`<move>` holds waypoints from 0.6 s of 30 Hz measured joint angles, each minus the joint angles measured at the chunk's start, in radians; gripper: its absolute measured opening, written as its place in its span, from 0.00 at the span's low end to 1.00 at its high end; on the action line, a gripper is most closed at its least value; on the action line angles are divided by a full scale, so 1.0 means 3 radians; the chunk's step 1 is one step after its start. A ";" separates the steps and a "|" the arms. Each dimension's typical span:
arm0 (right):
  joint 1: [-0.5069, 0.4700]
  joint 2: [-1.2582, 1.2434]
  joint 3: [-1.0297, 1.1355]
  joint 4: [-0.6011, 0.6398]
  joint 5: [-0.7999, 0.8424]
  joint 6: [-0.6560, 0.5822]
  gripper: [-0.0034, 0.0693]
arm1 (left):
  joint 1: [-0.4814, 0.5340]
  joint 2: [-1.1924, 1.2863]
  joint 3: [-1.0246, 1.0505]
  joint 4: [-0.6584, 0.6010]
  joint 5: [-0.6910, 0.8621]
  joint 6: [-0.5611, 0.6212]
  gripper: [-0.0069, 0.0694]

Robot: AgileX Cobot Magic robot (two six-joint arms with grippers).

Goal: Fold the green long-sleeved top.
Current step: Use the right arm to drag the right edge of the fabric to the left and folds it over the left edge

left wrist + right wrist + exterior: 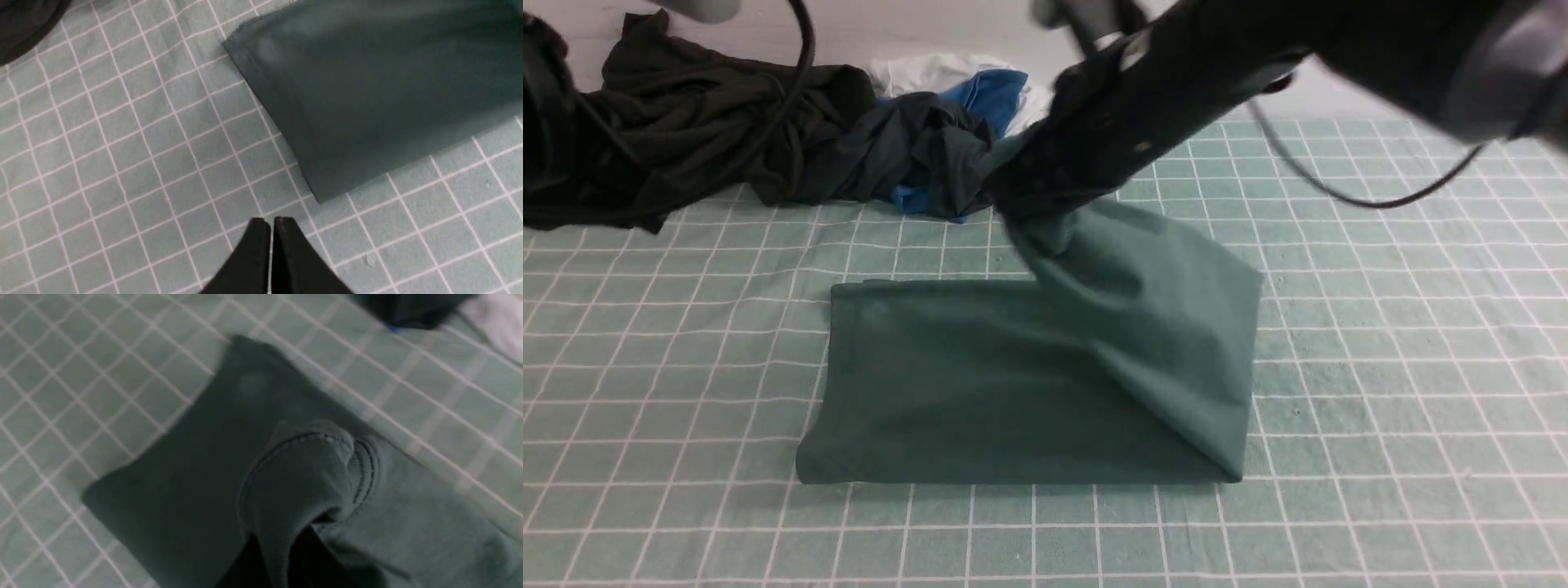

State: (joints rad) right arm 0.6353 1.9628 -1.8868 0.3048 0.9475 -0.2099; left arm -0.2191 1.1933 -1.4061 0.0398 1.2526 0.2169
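The green long-sleeved top (1029, 384) lies folded into a rectangle in the middle of the checked cloth. Its right part is lifted into a slanted flap. My right gripper (1045, 233) is shut on a bunch of the top's fabric near the ribbed neck (310, 465) and holds it above the folded stack. In the right wrist view the fabric fills the space between the fingers (278, 547). My left gripper (271, 222) is shut and empty, hovering over bare cloth just off the top's near left corner (322, 192). It is at the far left edge of the front view.
A very dark olive-black garment (686, 122) is heaped at the back left. A dark slate-grey garment with blue (923, 155) and a white piece (939, 73) lie behind the top. The checked cloth (1421, 367) covers the whole table. A cable (1339, 192) hangs from my right arm.
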 joint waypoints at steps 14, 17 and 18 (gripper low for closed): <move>0.0520 0.1265 -0.1024 0.0296 0.0110 0.0002 0.45 | 0.0000 -0.1581 0.1583 0.0552 0.0012 -0.0563 0.09; 0.0464 0.1211 -0.1268 0.0289 0.0609 0.0002 0.55 | 0.0000 -0.1978 0.1912 0.0683 -0.0032 -0.0817 0.09; 0.0430 0.1164 -0.1384 0.0262 0.0780 0.0002 0.57 | 0.0000 -0.2126 0.2031 0.0718 -0.0092 -0.0902 0.09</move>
State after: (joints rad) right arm 0.7643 2.3120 -2.3019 0.3834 1.1814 -0.2094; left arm -0.2191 0.5555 -0.7967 0.2551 1.2250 -0.0538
